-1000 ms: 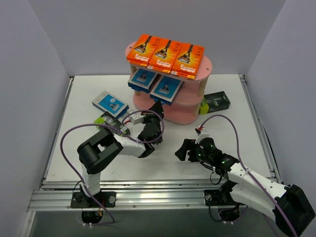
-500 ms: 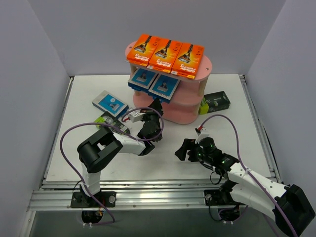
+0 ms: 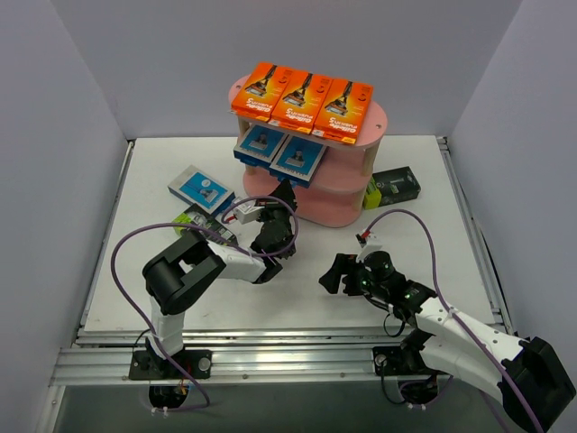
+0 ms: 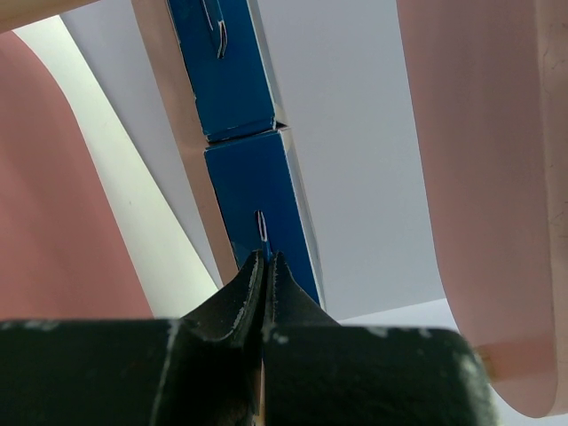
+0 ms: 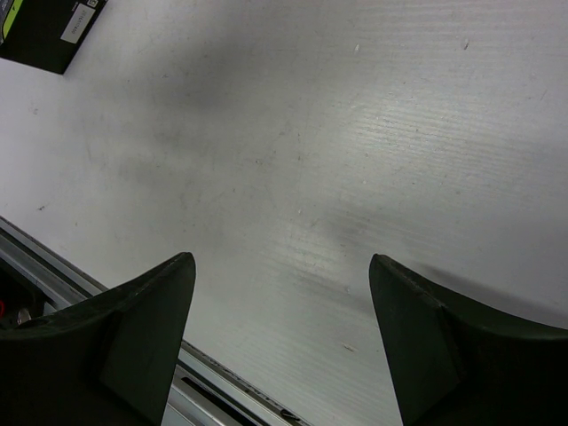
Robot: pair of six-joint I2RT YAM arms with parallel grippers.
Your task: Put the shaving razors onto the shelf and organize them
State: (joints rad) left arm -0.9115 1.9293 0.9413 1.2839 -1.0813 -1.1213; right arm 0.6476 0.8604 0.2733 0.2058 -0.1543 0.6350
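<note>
The pink three-tier shelf [image 3: 352,194] stands at the back. Three orange razor packs [image 3: 302,96] lie in a row on its top board. Two blue-and-white packs [image 3: 299,158] lie side by side on the middle board. My left gripper [image 3: 286,193] is shut, its tips [image 4: 266,257] against the near edge of the right blue pack [image 4: 257,200], between the pink boards [image 4: 479,177]. A third blue pack [image 3: 200,189] lies on the table at the left. My right gripper [image 3: 332,273] is open and empty [image 5: 282,262] over bare table.
A black-and-lime pack [image 3: 391,187] lies right of the shelf and shows at the corner of the right wrist view [image 5: 40,31]. Another black-and-lime pack [image 3: 191,219] lies partly under the left arm. The table's front rail [image 5: 53,257] is near the right gripper.
The right blue pack on the middle board has slid back into the shelf, with my shut left gripper following it. The right arm has not moved.
</note>
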